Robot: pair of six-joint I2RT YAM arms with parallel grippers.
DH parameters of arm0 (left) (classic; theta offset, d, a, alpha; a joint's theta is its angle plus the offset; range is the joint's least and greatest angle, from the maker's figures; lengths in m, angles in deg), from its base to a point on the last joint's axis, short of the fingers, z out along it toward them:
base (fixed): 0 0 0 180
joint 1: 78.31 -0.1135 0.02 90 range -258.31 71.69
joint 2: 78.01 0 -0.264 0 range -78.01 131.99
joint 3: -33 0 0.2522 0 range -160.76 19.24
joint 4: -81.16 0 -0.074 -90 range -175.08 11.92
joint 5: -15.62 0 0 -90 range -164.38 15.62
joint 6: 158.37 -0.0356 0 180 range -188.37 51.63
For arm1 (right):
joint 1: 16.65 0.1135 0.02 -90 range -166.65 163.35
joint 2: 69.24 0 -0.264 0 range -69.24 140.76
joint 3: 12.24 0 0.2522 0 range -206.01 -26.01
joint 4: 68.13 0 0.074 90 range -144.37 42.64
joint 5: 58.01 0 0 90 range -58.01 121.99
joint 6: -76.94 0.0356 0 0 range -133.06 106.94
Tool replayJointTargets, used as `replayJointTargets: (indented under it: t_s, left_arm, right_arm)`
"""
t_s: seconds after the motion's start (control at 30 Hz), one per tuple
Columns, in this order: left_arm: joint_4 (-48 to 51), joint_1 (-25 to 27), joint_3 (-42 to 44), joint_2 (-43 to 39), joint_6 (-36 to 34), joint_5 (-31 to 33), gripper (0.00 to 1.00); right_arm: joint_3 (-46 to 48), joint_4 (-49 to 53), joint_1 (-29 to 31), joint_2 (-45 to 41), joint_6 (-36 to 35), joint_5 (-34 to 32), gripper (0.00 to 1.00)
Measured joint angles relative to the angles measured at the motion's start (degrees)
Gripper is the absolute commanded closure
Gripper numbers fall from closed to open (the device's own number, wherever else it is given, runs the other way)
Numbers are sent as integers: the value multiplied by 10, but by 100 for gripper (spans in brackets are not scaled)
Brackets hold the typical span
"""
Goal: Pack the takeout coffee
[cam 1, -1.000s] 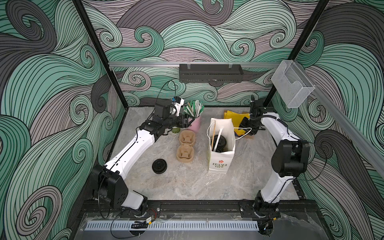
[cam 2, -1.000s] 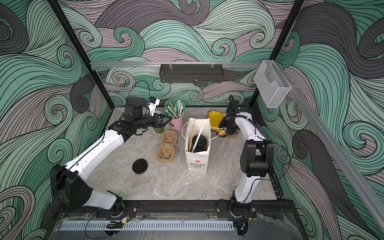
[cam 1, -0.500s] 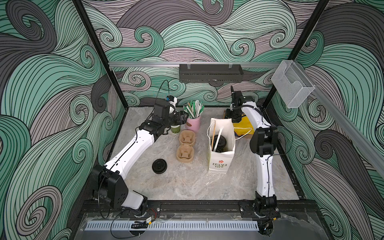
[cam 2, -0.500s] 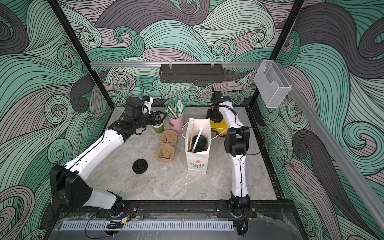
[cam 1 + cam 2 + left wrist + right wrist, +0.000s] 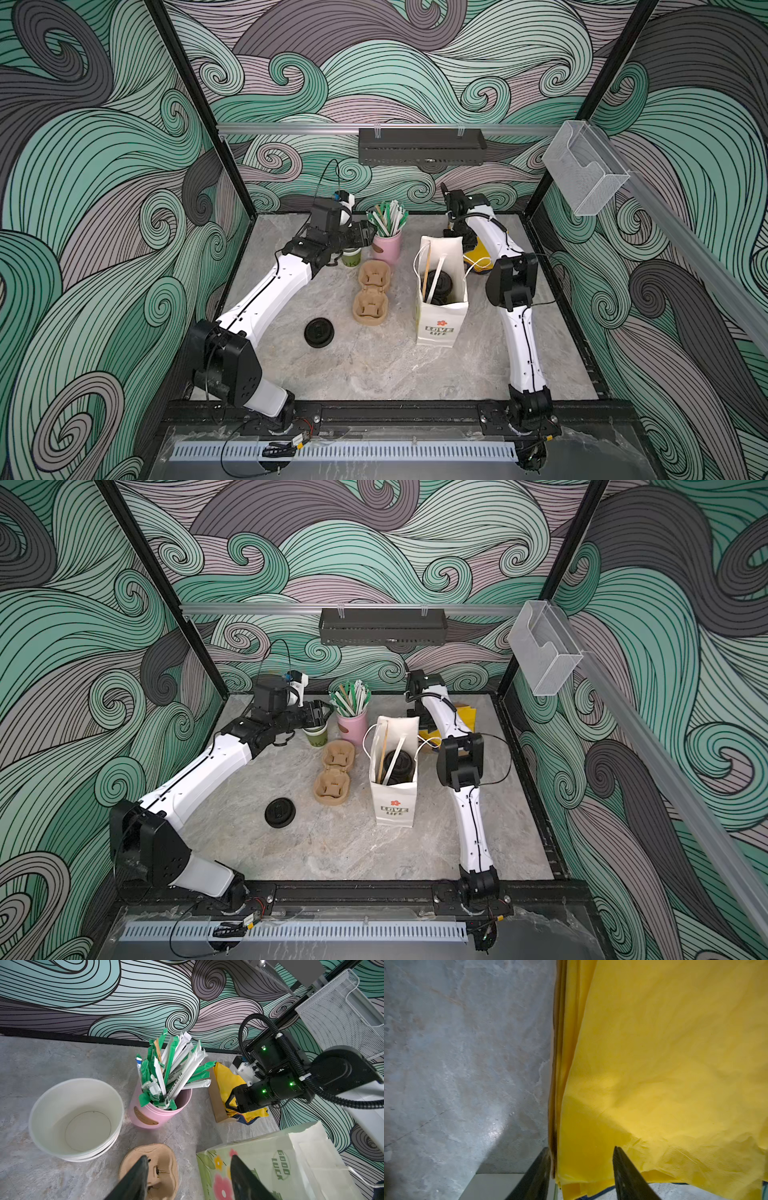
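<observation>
Three wave-patterned walls [image 5: 374,62] box in your grey stone-look tabletop [image 5: 374,374]. The white paper bag [image 5: 440,328] stands upright on it, with the lidded cup [image 5: 442,282] inside. The open cup [image 5: 351,257] sits at the back beside the pink straw cup [image 5: 387,248], and its black lid [image 5: 319,332] lies well apart. Your left gripper [image 5: 188,1157] hangs spread and empty near the open cup. Your right gripper [image 5: 581,1148] stands parted over yellow napkins [image 5: 664,1064].

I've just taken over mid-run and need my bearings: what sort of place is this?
Probably a robot test cell staged as a café takeout counter: wave-patterned walls enclose a marble-look tabletop holding a pink cup of straws, pulp cup carriers and a paper bag.
</observation>
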Motion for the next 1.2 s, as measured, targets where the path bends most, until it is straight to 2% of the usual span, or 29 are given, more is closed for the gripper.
replayJointTargets:
  t_s: [0.17, 0.27, 0.47, 0.6, 0.77, 1.2]
  left_arm:
    - [-1, -4, 0, 0, 0, -4, 36]
    - [-1, -7, 0, 0, 0, -7, 36]
    - [-2, -12, 0, 0, 0, -11, 37]
    - [-2, -13, 0, 0, 0, -12, 37]
    - [-3, -13, 0, 0, 0, -13, 37]
    - [-7, -14, 0, -1, 0, -13, 37]
  right_arm:
    - [0, 5, 5, 0, -7, -18, 63]
    - [0, 6, 6, 0, -10, -19, 56]
    - [-1, 11, 6, 2, -10, -20, 59]
    - [-13, 13, 6, 11, -12, -18, 49]
    - [-23, 14, 6, 19, -17, -2, 47]
    - [-30, 15, 9, 19, -28, -42, 62]
